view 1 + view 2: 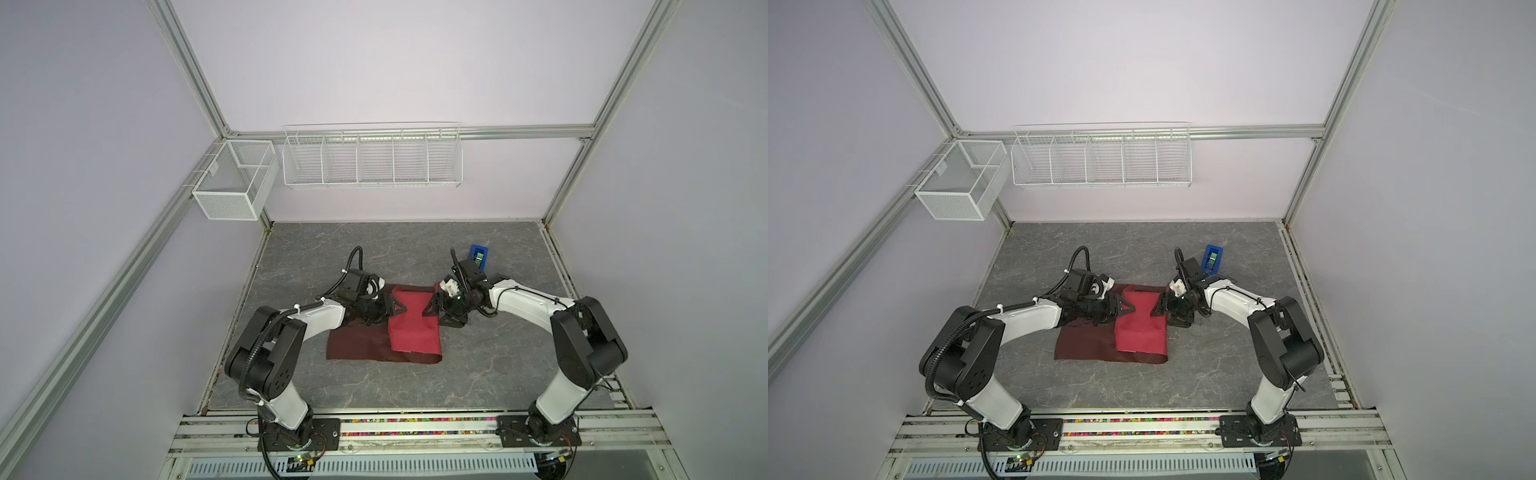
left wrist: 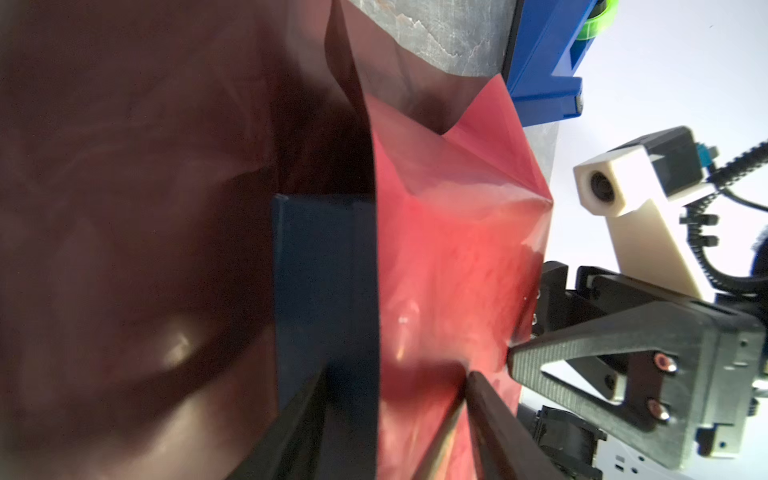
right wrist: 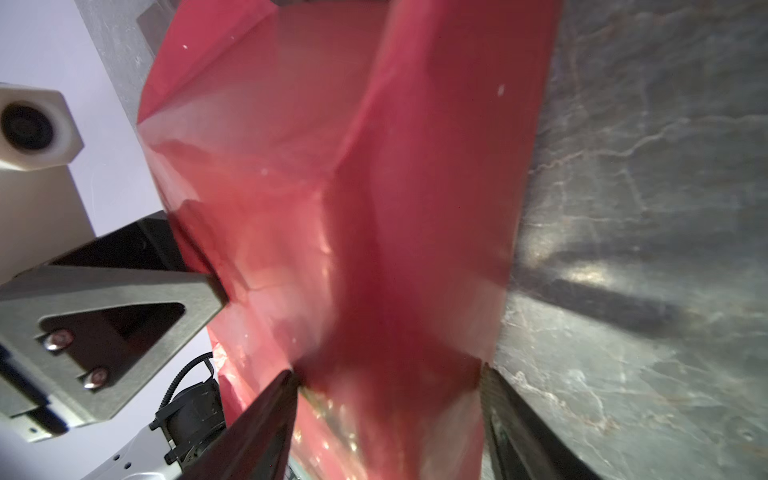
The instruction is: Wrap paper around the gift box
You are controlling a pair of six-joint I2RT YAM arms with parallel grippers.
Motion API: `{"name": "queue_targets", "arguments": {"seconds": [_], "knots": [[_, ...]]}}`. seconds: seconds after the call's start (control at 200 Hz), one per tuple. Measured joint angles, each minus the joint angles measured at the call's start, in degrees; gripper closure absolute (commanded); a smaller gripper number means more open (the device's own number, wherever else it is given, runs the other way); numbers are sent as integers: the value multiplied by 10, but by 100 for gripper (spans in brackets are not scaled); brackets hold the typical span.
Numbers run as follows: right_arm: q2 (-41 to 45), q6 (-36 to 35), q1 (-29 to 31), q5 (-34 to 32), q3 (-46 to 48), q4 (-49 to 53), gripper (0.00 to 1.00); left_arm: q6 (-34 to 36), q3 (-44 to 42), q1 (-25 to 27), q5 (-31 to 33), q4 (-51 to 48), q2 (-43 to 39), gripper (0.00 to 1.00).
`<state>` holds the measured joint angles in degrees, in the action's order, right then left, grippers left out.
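likely slippery paper (image 2: 449, 257) is draped between spread left fingers (image 2: 494, 424) and right fingers (image 3: 257, 432); grip cannot be told; edge pinching is advised.

Blue tape dispenser (image 1: 478, 254) on grey table (image 1: 374, 249); wire rack (image 1: 372, 162), mesh basket (image 1: 226, 203) mounted behind.

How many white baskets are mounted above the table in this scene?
2. A mesh basket hangs on the frame near the back left corner; a long wire basket with dividers hangs on the back wall. None seems hidden.
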<state>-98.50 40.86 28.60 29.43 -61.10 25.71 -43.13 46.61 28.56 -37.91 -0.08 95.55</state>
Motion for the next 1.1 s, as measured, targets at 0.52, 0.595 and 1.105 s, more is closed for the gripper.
{"name": "queue_targets", "arguments": {"seconds": [0.52,0.595,1.105], "knots": [[0,-28,1,-24,-7,17,28,-18,-30,-3,-1,39,-7,38],[0,-30,1,-24,-7,17,28,1,-17,-2,16,-8,-21,36],[0,-34,3,-28,-10,20,30,83,33,-2,45,-171,-44,45]]}}
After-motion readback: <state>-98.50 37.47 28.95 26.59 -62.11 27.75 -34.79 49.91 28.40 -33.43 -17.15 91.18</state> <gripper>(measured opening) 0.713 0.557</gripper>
